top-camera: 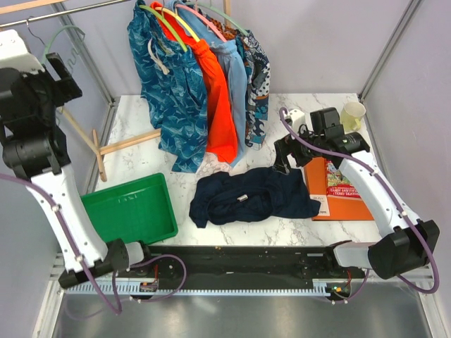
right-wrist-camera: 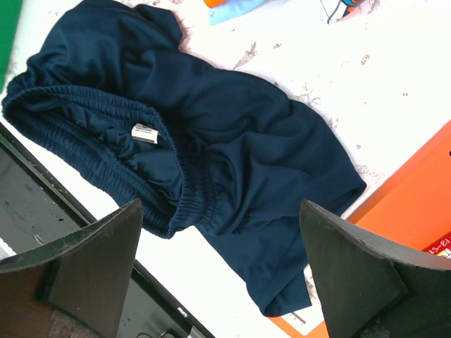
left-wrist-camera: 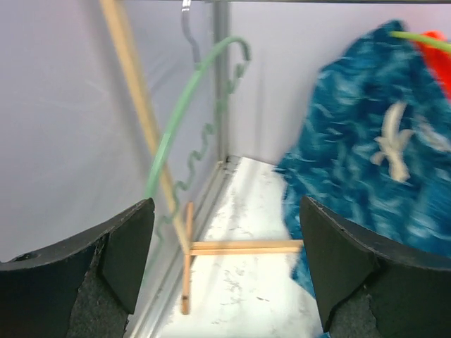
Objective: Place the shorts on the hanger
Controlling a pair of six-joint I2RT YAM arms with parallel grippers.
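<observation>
We log: shorts (top-camera: 250,197) crumpled on table (top-camera: 141,165) | right gripper (right-wrist-camera: 220,211) at their 2 o'clock, jaws spread, empty | left gripper (left-wrist-camera: 225,232) jaws spread, empty, hanger (left-wrist-camera: 173,127) at 11 o'clock.

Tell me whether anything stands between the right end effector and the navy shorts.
Nothing visible does. The right end effector hangs open over the shorts, which lie uncovered on the table; the orange book lies at their edge, not on top.
</observation>
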